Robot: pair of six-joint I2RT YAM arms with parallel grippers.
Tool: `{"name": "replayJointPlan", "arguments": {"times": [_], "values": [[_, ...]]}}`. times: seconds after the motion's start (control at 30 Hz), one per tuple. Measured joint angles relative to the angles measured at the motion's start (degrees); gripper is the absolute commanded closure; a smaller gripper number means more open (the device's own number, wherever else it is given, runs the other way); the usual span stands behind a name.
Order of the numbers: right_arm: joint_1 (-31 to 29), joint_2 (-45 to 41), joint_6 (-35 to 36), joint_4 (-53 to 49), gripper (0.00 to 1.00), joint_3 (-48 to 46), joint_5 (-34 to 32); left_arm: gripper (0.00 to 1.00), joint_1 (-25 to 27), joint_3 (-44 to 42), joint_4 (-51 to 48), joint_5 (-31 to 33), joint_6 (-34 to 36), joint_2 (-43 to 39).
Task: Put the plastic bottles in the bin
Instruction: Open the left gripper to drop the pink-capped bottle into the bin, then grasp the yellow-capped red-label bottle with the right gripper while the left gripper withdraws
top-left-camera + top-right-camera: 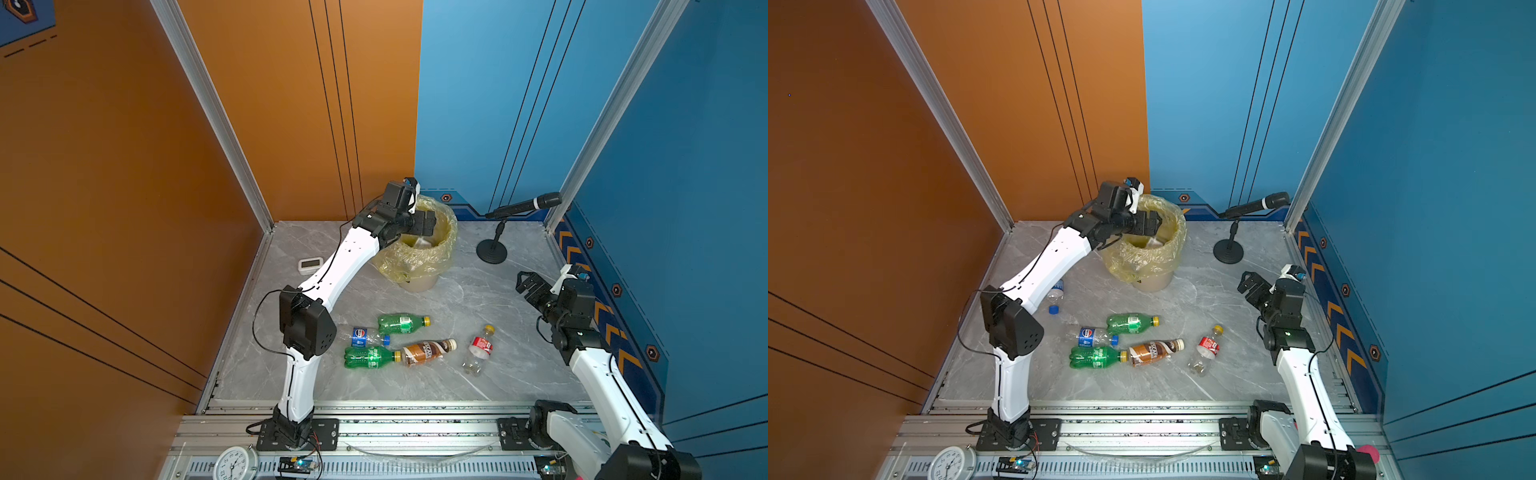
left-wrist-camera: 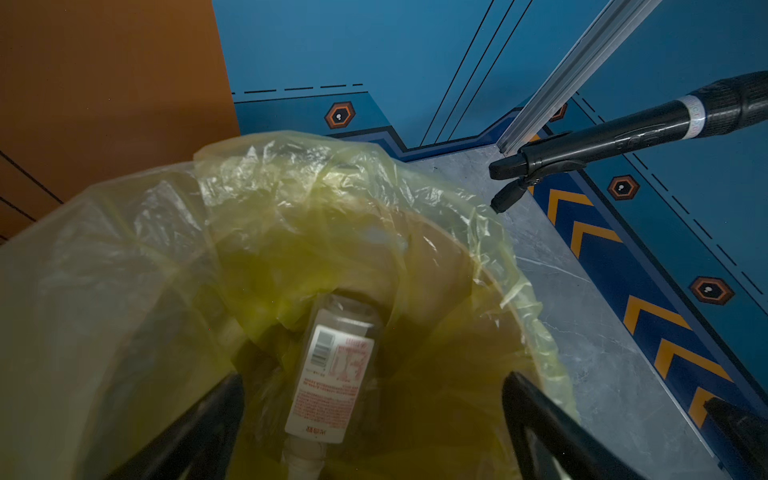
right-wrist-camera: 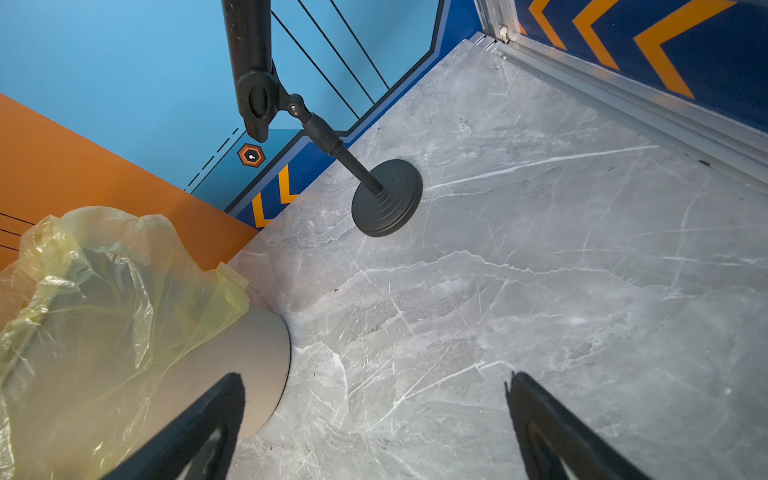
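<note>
Left wrist view looks into the round beige bin [image 2: 440,270], where the white red-label bottle [image 2: 328,382] lies slanted in the crinkled translucent yellow liner [image 2: 124,270]. Its cap end is cut off by the frame edge. The left gripper [image 1: 426,224] hangs over the rim with its fingers spread, clear of that bottle.

On the smooth veined marble table [image 1: 498,316], two green bottles [image 1: 401,324] [image 1: 370,357], the Pepsi bottle [image 1: 365,336] and the brown coffee bottle [image 1: 428,351] lie bunched together. The clear red-label bottle [image 1: 480,347] lies apart, with bare marble around it. The small water bottle [image 1: 1056,291] is half hidden behind the left arm.

The right gripper [image 3: 375,378] has its fingers apart and empty, near the microphone stand [image 1: 492,249].
</note>
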State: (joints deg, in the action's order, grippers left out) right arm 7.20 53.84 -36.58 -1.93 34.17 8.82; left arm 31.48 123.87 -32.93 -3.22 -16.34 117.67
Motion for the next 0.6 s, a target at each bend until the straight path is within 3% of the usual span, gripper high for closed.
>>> {"name": "replayJointPlan", "arguments": {"times": [0.13,0.27,0.47,0.6], "values": [[0.0,0.2,-0.8,-1.2,0.00,0.0,0.0,0.02,0.4,-2.4,1.0,0.0,0.1,-5.3],[-0.1,1.1,-1.4,-3.0,0.00,0.0,0.3,0.02,0.5,-12.2,6.5,1.0,0.1,-17.0],[-3.9,3.2,-2.5,-9.6,0.00,0.2,0.4,0.02,0.5,-41.0,18.4,8.7,-0.8,-41.7],[-10.0,3.5,-4.1,-16.3,0.00,0.2,-0.3,0.02,0.4,-63.2,19.6,15.3,-5.0,-56.8]]}}
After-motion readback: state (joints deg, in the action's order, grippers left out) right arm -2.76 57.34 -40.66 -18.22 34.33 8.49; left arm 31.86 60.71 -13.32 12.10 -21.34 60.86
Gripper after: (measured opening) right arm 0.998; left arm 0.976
